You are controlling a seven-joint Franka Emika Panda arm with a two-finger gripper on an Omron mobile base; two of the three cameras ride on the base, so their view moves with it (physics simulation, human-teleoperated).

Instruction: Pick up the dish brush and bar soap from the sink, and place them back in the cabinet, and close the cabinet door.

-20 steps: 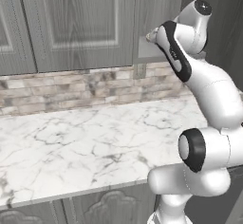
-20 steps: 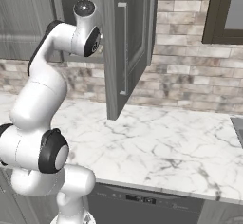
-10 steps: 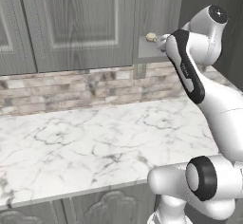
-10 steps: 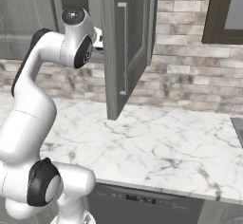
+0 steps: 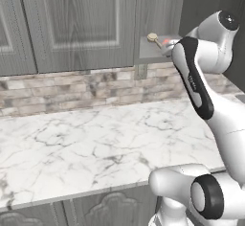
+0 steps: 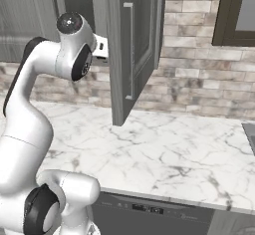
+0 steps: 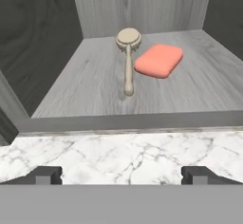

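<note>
The dish brush [image 7: 128, 61] lies on the grey shelf of the open cabinet [image 7: 85, 83], its round pale head toward the back wall. The orange-red bar soap [image 7: 159, 60] lies flat right beside it, apart from the handle. In the left base view the brush's head [image 5: 152, 37] and a sliver of soap [image 5: 167, 41] peek out past my forearm. My gripper [image 7: 121, 175] hangs in front of the shelf's edge, open, with nothing between its fingertips [image 7: 45, 174]. The cabinet door [image 6: 132, 50] stands swung wide open. A dark rim [image 6: 249, 132] at the counter's right edge may be the sink's.
The white marble counter [image 5: 95, 139] stretches below the shelf, with a stone backsplash [image 6: 199, 84] behind. Closed wall cabinet doors [image 5: 76, 24] sit left of the open one. The open door juts out over the counter, just right of my arm.
My arm has drawn back from the shelf and swung, uncovering the brush head and soap in the left base view. The jaws have stayed open; brush and soap lie still.
</note>
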